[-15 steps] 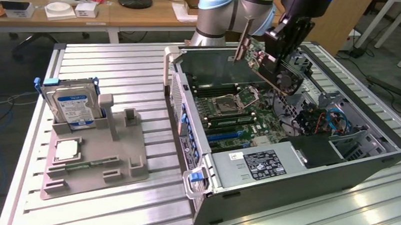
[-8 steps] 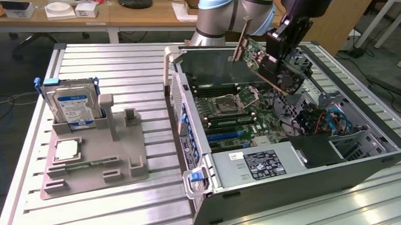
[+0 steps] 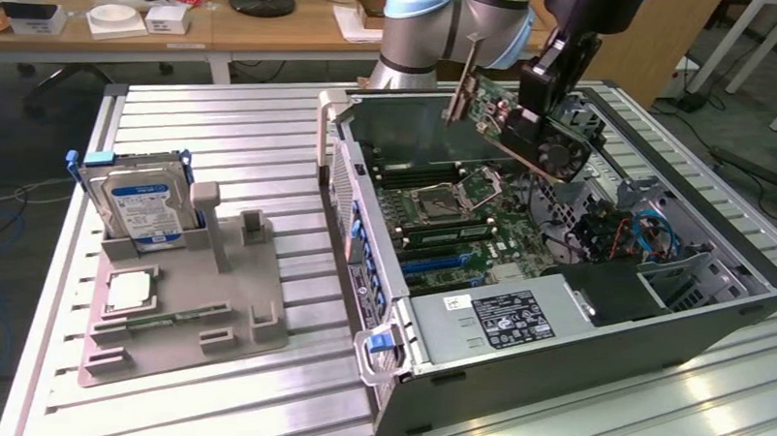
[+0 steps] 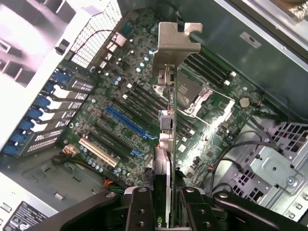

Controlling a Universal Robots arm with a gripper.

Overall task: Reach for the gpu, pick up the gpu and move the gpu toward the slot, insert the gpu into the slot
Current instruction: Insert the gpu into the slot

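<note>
The gpu (image 3: 503, 111) is held in the air, tilted, above the open computer case (image 3: 643, 334), over the upper part of the motherboard (image 4: 120, 86). It is pinched by its edge between the fingers of the end effector (image 4: 166, 211), which are closed onto the card from both sides. Its silver bracket (image 4: 175, 41) is pointed away from the wrist, toward the board.

Reaching and pick-up are judged to be done, and the carry toward the slot is under way. Insertion is not yet done: the card is well apart from the long blue slot (image 4: 126, 121), which lies bare and to one side of the card's line.

Open room is seen directly under the card. The space is bounded by the case's rear wall with its row of blue latches (image 4: 43, 106), by the drive cage (image 4: 274, 168) and by loose cables (image 3: 621, 236) at the exterior view's right. The bracket's hooked tip is judged the edge most likely to catch.

On the desk (image 3: 237, 125), a hard drive (image 3: 137, 204) stands well apart.
</note>
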